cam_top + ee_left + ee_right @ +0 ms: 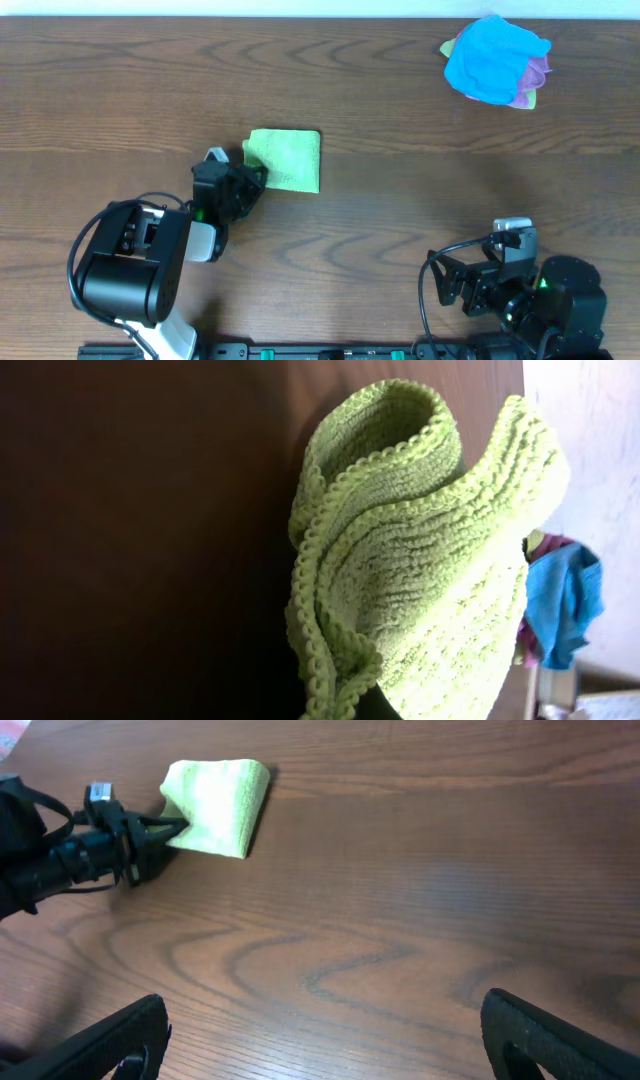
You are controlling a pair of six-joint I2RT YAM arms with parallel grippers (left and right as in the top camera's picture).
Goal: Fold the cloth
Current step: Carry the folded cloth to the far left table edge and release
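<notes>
Green cloth (290, 160) edge pinched by low, outstretched left claw (252, 180) | right claw (322, 1020) wide

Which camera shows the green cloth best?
The overhead camera: the whole green cloth shows there, a folded rectangle. The left wrist camera is so close that only bunched folds show. The right wrist camera shows it small and far, with the left tool at its edge.
</notes>
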